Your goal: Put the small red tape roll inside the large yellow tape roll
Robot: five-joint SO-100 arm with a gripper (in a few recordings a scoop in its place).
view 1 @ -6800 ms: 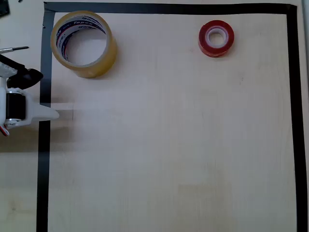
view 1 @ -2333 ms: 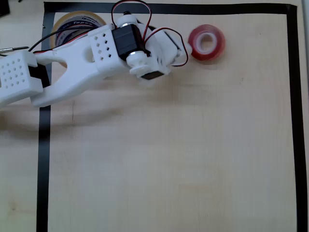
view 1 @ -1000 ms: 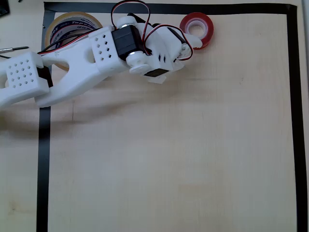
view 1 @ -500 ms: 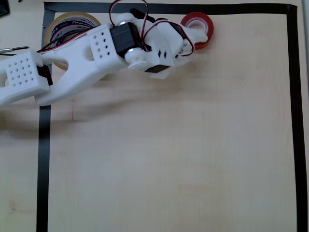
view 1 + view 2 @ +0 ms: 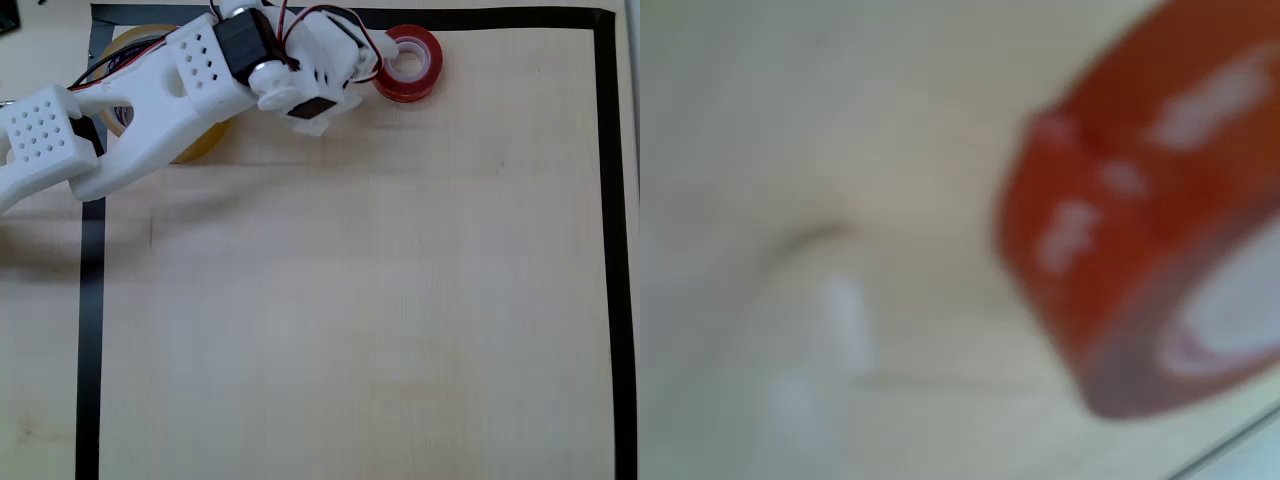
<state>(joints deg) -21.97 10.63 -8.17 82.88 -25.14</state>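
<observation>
The small red tape roll (image 5: 408, 62) lies flat near the back border of the table. My gripper (image 5: 383, 62) reaches it from the left, with a white fingertip over the roll's left rim; the white wrist block hides how the jaws stand. The wrist view is blurred and shows the red tape roll (image 5: 1140, 230) very close on the right, above pale wood. The large yellow tape roll (image 5: 203, 143) sits at the back left, mostly covered by my white arm (image 5: 150, 100), so that just its edges show.
A black tape border (image 5: 607, 250) frames the pale wooden table (image 5: 350, 320). The red roll sits close to the border's back strip (image 5: 500, 16). My arm crosses the back left corner, over the left strip (image 5: 90, 330).
Since the earliest frame the arm came in from the left, and the red roll slid left and toward the back border. In the last second the wrist swung further back and left; the roll stayed put.
</observation>
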